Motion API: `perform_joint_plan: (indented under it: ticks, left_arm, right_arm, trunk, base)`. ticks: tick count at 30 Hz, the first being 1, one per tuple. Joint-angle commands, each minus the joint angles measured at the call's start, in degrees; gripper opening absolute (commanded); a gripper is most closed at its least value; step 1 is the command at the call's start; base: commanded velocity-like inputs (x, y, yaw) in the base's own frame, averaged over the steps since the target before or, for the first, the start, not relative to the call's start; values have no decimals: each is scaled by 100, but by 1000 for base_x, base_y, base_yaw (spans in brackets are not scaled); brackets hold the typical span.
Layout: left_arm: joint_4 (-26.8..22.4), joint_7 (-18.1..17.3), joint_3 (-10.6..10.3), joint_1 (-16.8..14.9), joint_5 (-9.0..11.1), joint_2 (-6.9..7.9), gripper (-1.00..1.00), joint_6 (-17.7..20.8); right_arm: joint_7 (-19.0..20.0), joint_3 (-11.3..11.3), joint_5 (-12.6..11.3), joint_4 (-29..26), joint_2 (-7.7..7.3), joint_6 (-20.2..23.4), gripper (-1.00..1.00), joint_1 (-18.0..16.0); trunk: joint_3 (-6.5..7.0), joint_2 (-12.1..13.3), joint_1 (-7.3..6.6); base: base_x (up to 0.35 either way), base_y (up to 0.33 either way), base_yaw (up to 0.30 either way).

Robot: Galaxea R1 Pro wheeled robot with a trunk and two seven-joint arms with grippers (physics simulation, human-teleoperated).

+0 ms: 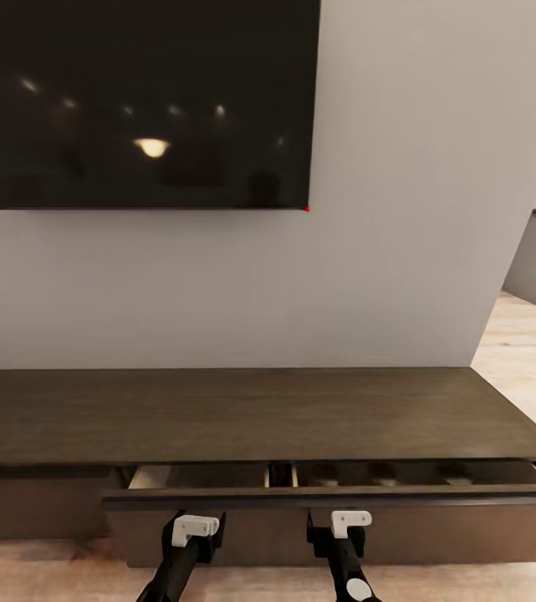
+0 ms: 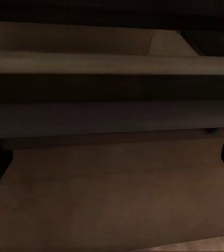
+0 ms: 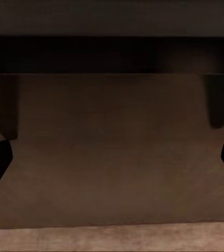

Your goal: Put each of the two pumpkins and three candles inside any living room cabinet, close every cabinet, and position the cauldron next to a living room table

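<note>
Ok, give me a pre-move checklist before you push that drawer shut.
1. Drawer of the cabinet partly open, ready to push: ok.
2. Left gripper at the drawer front: ok; contact cannot tell.
3. Right gripper at the drawer front: ok; contact cannot tell.
4. Both grippers open and empty: ok.
5. Nothing sticks up above the drawer's rim: ok.
6. All candles and pumpkins inside: cannot tell; only dim pale shapes show in the gap.
</note>
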Motion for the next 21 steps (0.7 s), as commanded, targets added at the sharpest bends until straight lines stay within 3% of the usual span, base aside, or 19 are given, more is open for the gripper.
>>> perform_joint_plan:
  ticks: [1,7,21]
  left_arm:
    - [-1,5,-25,-5,48,4,100,-18]
    - [-1,5,-25,-5,54,4,100,-20]
    - [-1,5,-25,-5,62,4,100,-25]
  right_arm:
    - [-32,45,-54,4,-3,-25,100,-6]
    - [-32,47,-51,2,-3,-25,100,-7]
    - [-32,47,-51,4,-3,-26,100,-7]
  trunk:
    - [-5,-2,0]
    - [-5,-2,0]
    - [-5,-2,0]
  base:
    - [184,0,0]
    - [164,0,0]
    - [58,0,0]
